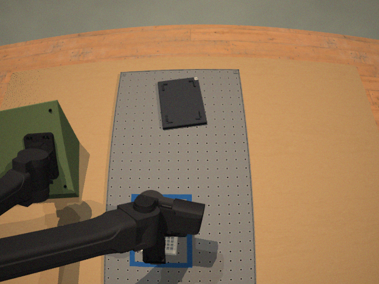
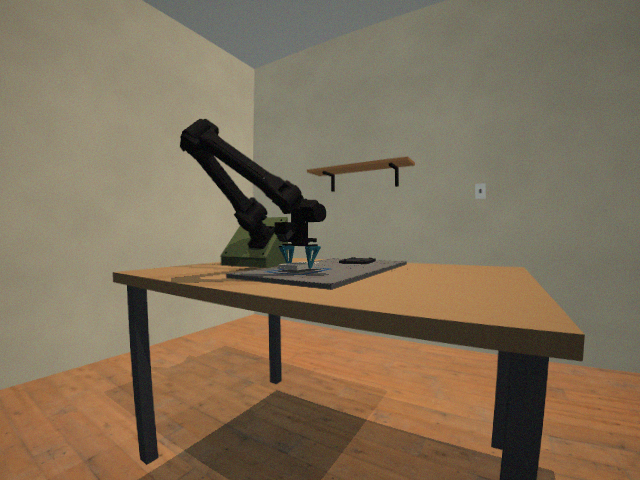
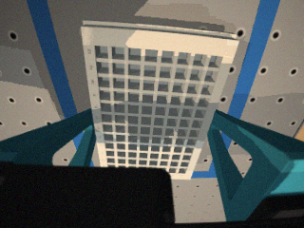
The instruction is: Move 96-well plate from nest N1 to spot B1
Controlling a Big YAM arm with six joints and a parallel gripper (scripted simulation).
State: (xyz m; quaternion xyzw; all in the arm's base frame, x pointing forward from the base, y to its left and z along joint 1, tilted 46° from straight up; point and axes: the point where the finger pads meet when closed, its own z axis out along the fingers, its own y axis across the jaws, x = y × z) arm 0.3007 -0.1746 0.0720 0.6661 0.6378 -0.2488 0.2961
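The gripper (image 3: 152, 142) is clamped wide across the plate (image 3: 157, 95), low inside the outline (image 1: 189, 244) (nest (image 1: 182, 102) vacated). Placing step; next, settle it flat and release.

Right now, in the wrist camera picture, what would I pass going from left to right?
Left blue tape strip → left teal gripper finger → white 96-well plate → right teal gripper finger → right blue tape strip, higher up.

table (image 2: 465, 304) | on it: grey deck (image 1: 183, 158); green base (image 1: 37, 122)
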